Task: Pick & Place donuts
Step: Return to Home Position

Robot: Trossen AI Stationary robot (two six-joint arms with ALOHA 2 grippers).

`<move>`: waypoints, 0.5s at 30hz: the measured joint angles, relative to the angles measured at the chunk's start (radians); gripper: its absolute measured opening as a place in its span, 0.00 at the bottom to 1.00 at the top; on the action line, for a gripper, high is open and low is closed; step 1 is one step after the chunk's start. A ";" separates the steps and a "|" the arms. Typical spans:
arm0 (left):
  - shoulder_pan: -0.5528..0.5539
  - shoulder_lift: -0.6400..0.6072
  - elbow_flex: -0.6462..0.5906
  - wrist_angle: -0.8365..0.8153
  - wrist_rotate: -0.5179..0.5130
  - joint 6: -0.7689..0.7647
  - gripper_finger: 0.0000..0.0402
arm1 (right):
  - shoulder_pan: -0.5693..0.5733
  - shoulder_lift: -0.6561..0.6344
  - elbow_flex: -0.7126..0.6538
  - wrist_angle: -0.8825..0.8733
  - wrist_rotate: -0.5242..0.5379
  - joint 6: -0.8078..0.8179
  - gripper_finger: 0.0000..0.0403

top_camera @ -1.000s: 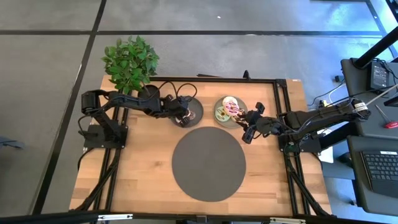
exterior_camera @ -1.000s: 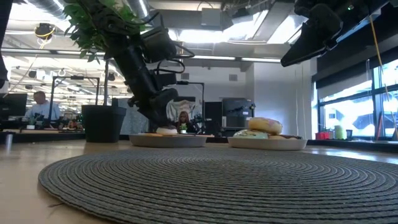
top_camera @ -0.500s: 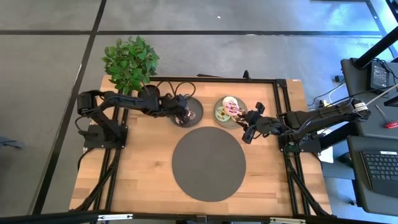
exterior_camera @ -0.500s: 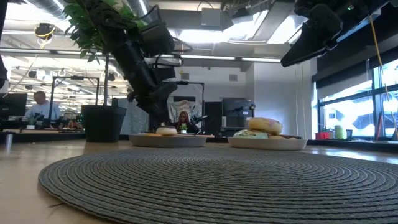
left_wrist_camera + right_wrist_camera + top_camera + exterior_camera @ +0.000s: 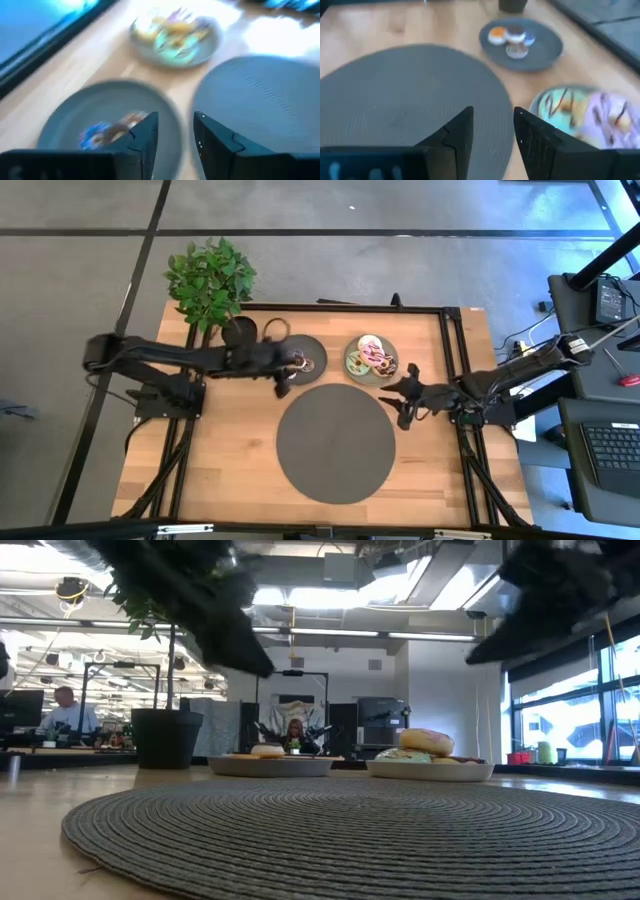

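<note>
Two small grey plates stand at the far side of the table. The left plate (image 5: 312, 350) carries a few small donuts (image 5: 300, 363), which also show as donuts (image 5: 109, 132) in the left wrist view. The right plate (image 5: 388, 370) bears a pile of several iced donuts (image 5: 368, 357), green, pink and white (image 5: 580, 112). My left gripper (image 5: 281, 386) hovers just near of the left plate, open and empty (image 5: 175, 135). My right gripper (image 5: 404, 414) hangs near of the right plate, by the mat's right edge, open and empty (image 5: 492, 131).
A large dark round woven mat (image 5: 335, 442) fills the middle of the table, near of both plates. A potted plant (image 5: 210, 280) stands at the far left corner. Black rails frame the wooden table top (image 5: 230, 440). People sit in the room beyond the table (image 5: 62, 710).
My left gripper has risen from the left plate, where it stood low over a donut, and drawn back toward the near edge; the donut stays on the plate. My right gripper has moved from beside the right plate toward the near edge and the mat.
</note>
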 joint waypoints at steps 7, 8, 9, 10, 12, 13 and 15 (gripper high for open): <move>-0.149 -0.317 -0.286 0.233 0.096 -0.006 0.29 | 0.067 -0.216 -0.165 0.028 -0.016 0.069 0.35; -0.166 -0.364 -0.322 0.252 0.102 -0.012 0.29 | 0.077 -0.252 -0.183 0.035 -0.024 0.060 0.35; -0.178 -0.404 -0.347 0.257 0.103 -0.016 0.29 | 0.084 -0.285 -0.198 0.037 -0.028 0.047 0.35; -0.186 -0.445 -0.369 0.243 0.102 -0.012 0.29 | 0.089 -0.312 -0.210 0.041 -0.030 0.046 0.35; -0.190 -0.534 -0.409 0.167 0.093 -0.004 0.30 | 0.095 -0.360 -0.237 0.045 -0.029 0.048 0.35; -0.191 -0.567 -0.424 0.145 0.082 -0.026 0.30 | 0.098 -0.386 -0.254 0.043 -0.030 0.047 0.35; -0.190 -0.635 -0.462 0.136 0.049 -0.083 0.30 | 0.103 -0.432 -0.282 0.044 -0.035 0.056 0.35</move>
